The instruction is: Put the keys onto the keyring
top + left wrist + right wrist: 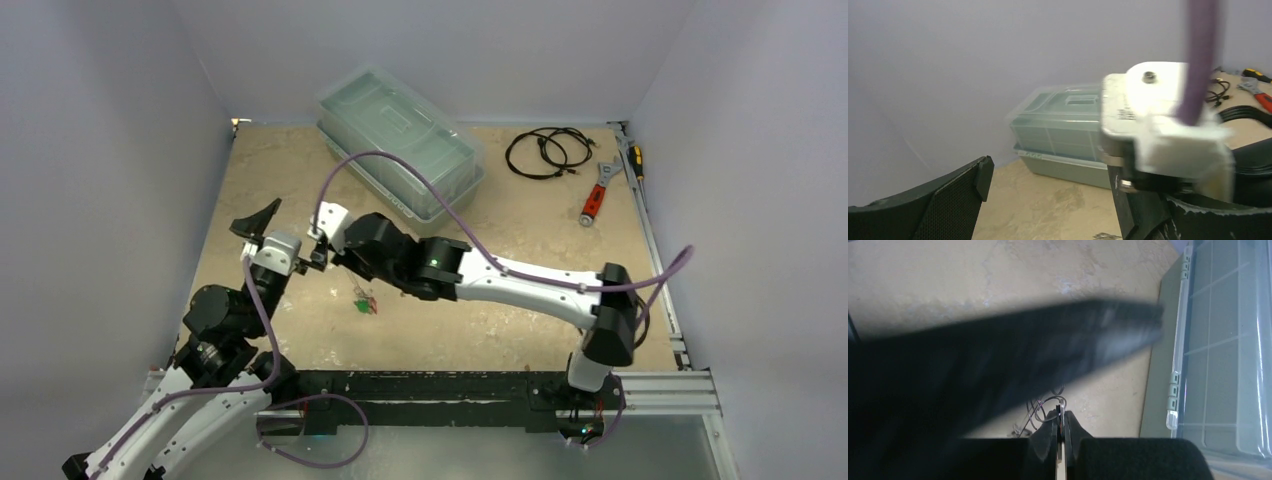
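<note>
**Keyring Gripped, Keys Hanging from the Right Pincer**

The right pincer (1062, 424) was clamped shut on the keyring (1061, 412), which it held edge-on, its flat running 12 to 6 in the wrist view. The left pincer (288, 238) hung just beside it, jaws spread wide and holding nothing. In the overhead view the keys (363, 298) hung at about 5 o'clock of the left pincer and almost at 6 o'clock of the right, too small to show their long axis. The right arm was clearly nearer. Bare surface lay below the keys, and the plastic box (400, 140) sat well apart toward 12 o'clock.
</note>
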Controlling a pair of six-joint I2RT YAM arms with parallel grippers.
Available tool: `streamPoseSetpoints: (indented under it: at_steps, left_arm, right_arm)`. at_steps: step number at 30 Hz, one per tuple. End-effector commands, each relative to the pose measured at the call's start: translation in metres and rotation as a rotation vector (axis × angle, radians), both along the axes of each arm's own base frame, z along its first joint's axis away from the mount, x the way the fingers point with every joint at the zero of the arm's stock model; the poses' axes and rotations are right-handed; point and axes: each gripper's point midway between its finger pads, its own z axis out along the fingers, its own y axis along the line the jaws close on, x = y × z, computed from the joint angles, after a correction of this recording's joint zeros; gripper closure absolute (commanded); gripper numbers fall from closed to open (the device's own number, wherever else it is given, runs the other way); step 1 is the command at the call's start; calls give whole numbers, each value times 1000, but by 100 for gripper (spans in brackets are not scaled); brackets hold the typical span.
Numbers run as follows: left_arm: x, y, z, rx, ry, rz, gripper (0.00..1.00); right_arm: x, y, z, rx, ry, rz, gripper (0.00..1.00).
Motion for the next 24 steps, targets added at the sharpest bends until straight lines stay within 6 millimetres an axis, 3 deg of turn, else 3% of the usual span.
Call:
streamPoseSetpoints:
  at_steps: [1,5,8,10,16,18,21,24]
  left_arm:
    - [-3,26,13,-100,-30,100,13]
    - [-7,36,16,-131,-48,128,14]
    - [-8,39,16,-139,-51,138,15]
    - [-7,38,16,-137,-47,136,16]
    - [-4,32,13,-121,-32,122,16]
    - [-3,30,12,-118,-29,115,17]
    - [-1,27,10,-109,-18,110,17]
    - [2,24,7,-98,-7,107,17]
  right_arm:
    - [23,32,33,95,-17,-114,100]
    - [39,61,69,178,-2,-190,100]
    - [46,66,72,247,52,-277,100]
    - [49,63,51,260,117,-318,100]
    - [57,11,-90,151,419,-454,100]
    - [55,-12,-121,116,463,-495,100]
    - [52,-39,-142,93,480,-537,100]
    - [52,-60,-145,91,474,-563,100]
